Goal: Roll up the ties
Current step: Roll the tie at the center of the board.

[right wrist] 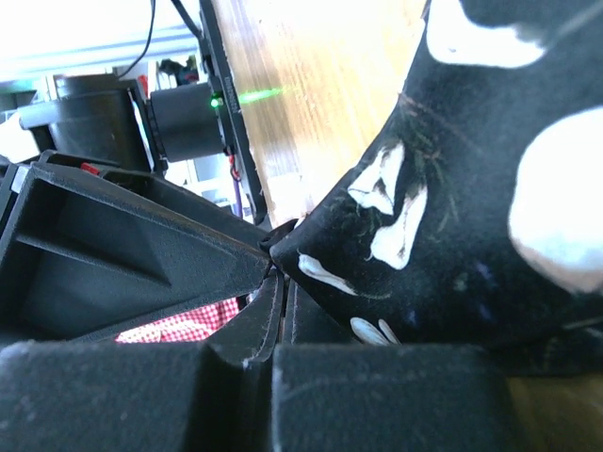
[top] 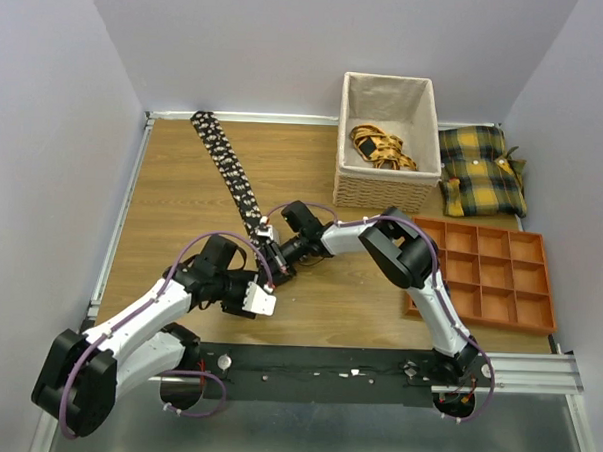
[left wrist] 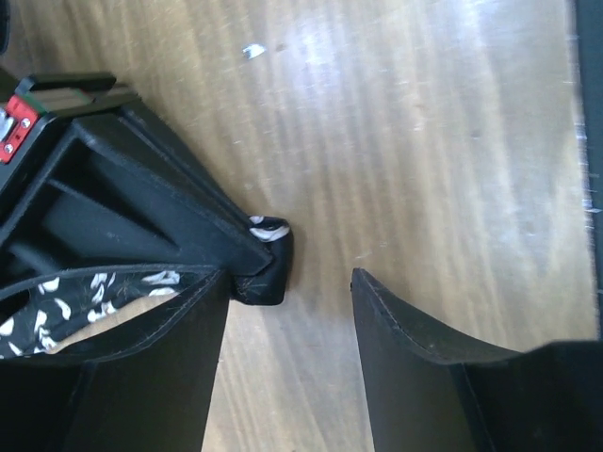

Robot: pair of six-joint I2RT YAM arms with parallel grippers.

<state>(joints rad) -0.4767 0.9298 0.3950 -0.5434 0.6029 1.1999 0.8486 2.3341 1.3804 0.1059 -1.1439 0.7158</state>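
Observation:
One tie (top: pixel 229 173), black with small white flowers, lies as a flat strip from the far left of the table diagonally toward the middle. My right gripper (top: pixel 273 257) is shut on its near end; in the right wrist view the fingers (right wrist: pixel 285 282) pinch the fabric (right wrist: pixel 452 188). My left gripper (top: pixel 267 283) is open just beside it, low over the wood. In the left wrist view (left wrist: pixel 288 275) the folded tie tip (left wrist: pixel 268 268) sticks out of the right gripper's fingers, just inside my left finger (left wrist: pixel 160 367). The tip lies between the left jaws.
A lined wicker basket (top: pixel 383 190) holding a yellow patterned tie (top: pixel 380 146) stands at the back. Yellow-and-black plaid cushions (top: pixel 481 169) lie to its right. An orange compartment tray (top: pixel 490 274) sits at the right. A black rail (top: pixel 345 373) runs along the near edge.

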